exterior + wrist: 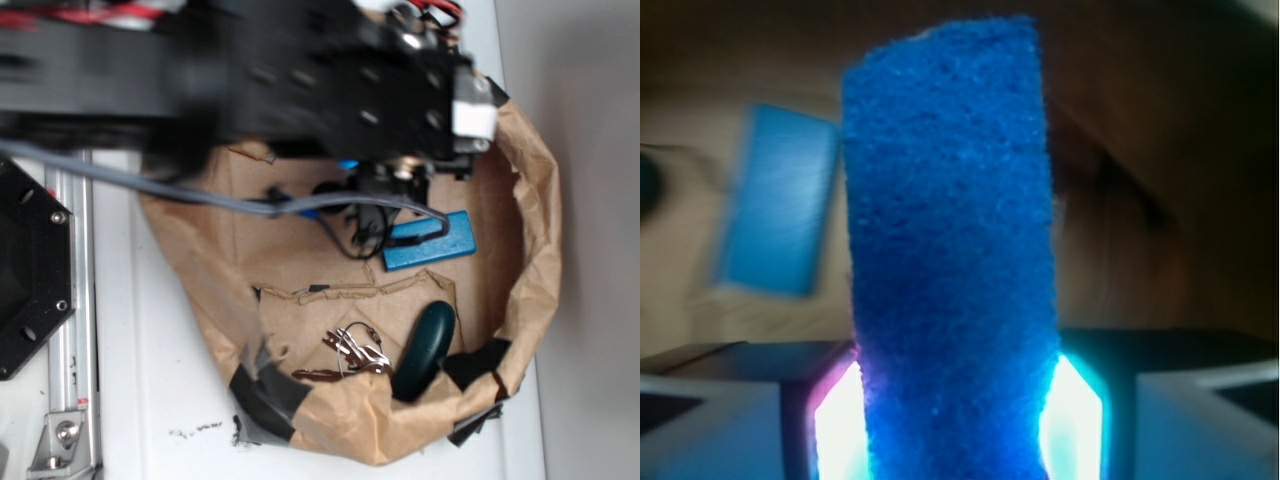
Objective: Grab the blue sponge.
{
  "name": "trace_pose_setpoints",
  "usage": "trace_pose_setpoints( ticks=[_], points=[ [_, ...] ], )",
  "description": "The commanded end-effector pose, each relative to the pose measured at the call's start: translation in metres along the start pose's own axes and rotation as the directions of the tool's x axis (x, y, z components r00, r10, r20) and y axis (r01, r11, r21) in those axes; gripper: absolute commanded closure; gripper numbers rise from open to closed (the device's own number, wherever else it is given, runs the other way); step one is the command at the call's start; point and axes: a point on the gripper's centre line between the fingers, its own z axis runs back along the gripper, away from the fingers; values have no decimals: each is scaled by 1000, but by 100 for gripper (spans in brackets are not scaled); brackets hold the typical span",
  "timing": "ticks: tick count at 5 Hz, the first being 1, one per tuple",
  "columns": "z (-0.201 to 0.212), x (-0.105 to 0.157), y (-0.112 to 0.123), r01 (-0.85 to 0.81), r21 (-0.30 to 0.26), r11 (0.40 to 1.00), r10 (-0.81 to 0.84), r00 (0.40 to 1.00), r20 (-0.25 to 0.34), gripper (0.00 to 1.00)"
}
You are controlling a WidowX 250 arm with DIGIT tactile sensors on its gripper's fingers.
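Observation:
The blue sponge [950, 250] fills the middle of the wrist view, a deep royal blue porous slab standing upright. My gripper [955, 425] is shut on its lower end, with a glowing pad [845, 425] pressed against each side. In the exterior view the gripper [395, 178] hangs above the floor of the brown paper bag [535, 250], and the arm hides nearly all of the sponge. A lighter cyan block [430, 242] lies flat on the paper just right of the gripper; it also shows blurred as the cyan block [775, 200] to the left behind the sponge.
A bunch of keys [352, 352] and a dark green oval object [424, 348] lie at the bag's near side. Grey and black cables [350, 215] hang under the arm. A black base plate [30, 265] and a metal rail [70, 400] stand at the left.

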Motion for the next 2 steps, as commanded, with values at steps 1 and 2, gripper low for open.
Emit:
trace_pose_setpoints(
  ticks=[1, 2],
  points=[
    [85, -9, -27, -61, -143, 988, 66, 997, 32, 100],
    [83, -13, -35, -106, -133, 985, 108, 994, 3, 100]
  ],
)
